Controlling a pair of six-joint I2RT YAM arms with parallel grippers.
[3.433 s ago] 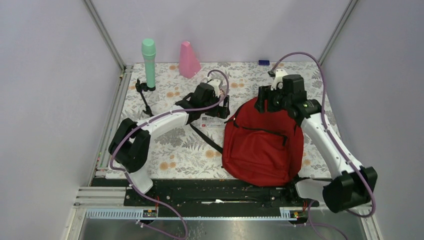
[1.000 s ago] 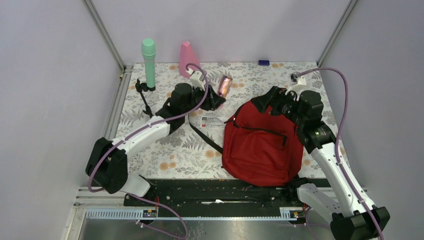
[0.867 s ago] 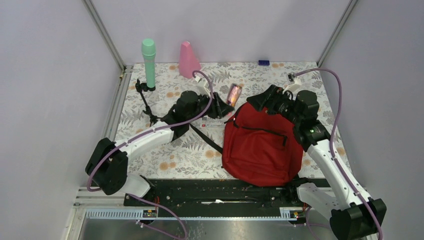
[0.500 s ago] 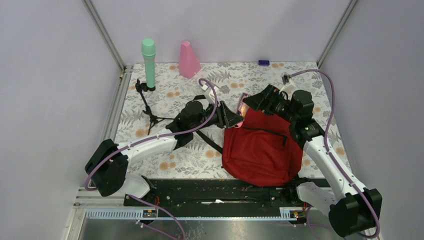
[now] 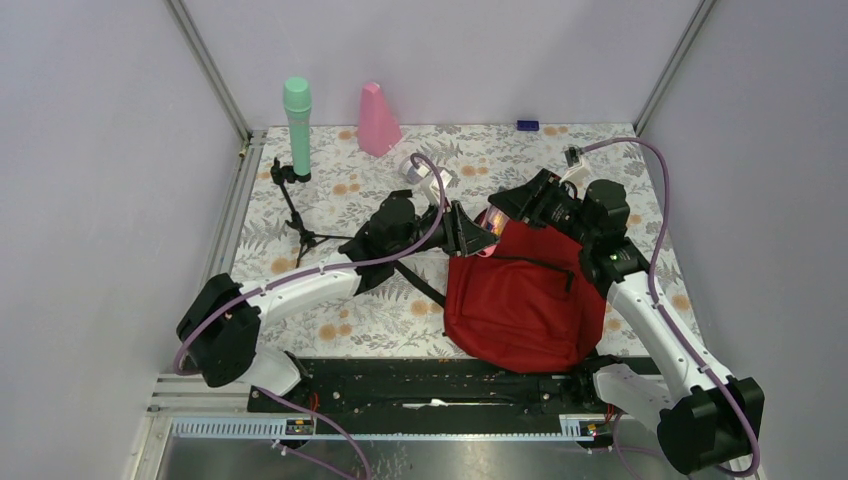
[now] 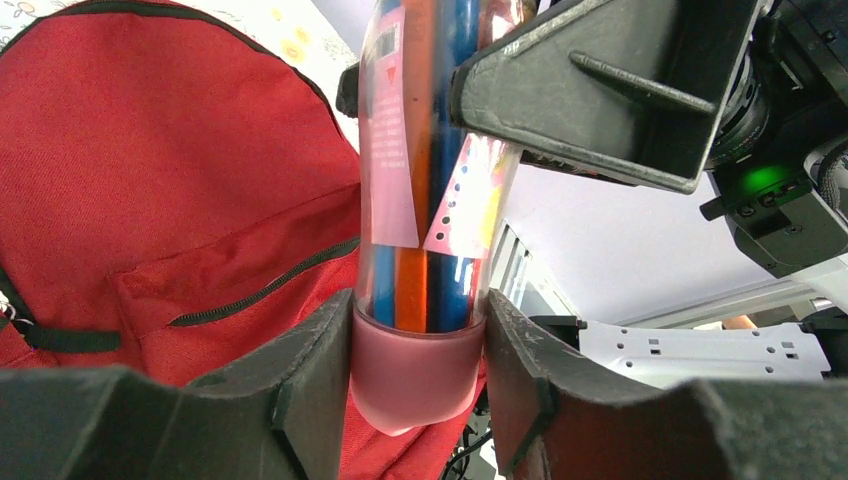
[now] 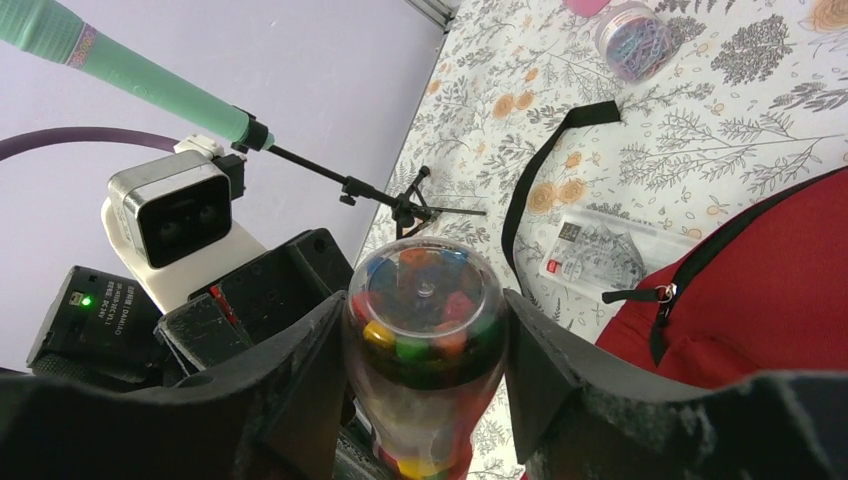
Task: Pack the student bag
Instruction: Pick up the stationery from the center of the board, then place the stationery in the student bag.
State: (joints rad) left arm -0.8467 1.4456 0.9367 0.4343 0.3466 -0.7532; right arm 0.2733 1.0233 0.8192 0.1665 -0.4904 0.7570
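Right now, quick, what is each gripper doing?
Left gripper: holding the clear plastic tube of coloured pens by its pink cap.
Right gripper: closed on the same tube's clear end.

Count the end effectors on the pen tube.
2. The left end effector clamps the tube at its pink-capped end. The right end effector pinches the other end, by the bag. None hidden.

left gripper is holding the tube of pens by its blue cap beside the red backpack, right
Not blue: the cap is pink. The left wrist view shows the left gripper holding the tube of pens by it, beside the red backpack.
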